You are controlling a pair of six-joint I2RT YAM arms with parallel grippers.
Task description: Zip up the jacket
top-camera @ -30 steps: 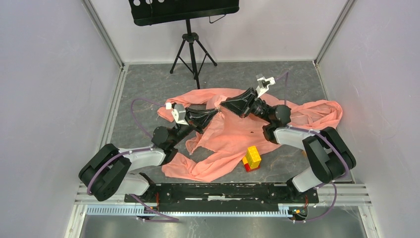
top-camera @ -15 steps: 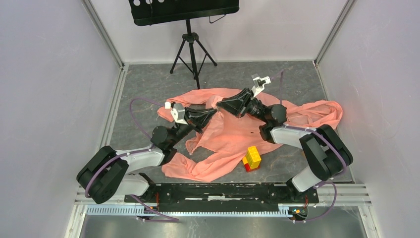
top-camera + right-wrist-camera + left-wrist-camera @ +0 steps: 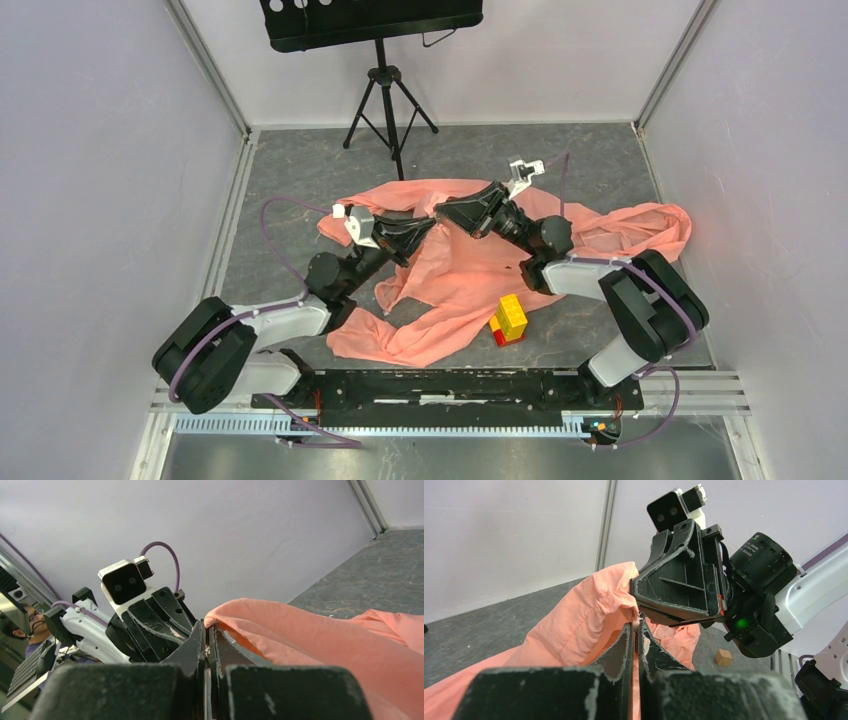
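Observation:
The salmon-pink jacket (image 3: 470,270) lies crumpled on the grey floor, with one sleeve stretched out to the right. My left gripper (image 3: 430,222) and right gripper (image 3: 441,212) meet tip to tip over its upper middle. In the left wrist view the left gripper (image 3: 636,626) is shut on a raised fold of the jacket (image 3: 574,620), with a small pale bit between the tips. In the right wrist view the right gripper (image 3: 206,626) is shut on the jacket's edge (image 3: 310,635). The zipper line is hidden in the folds.
A yellow-and-red block stack (image 3: 509,318) stands on the jacket's near right edge. A small wooden cube (image 3: 723,657) lies on the floor to the right. A music stand tripod (image 3: 388,95) stands at the back. White walls close in on both sides.
The right gripper has shifted left, drawing the fold closer to the left gripper. The left gripper has edged slightly left. Both stay shut on the fabric.

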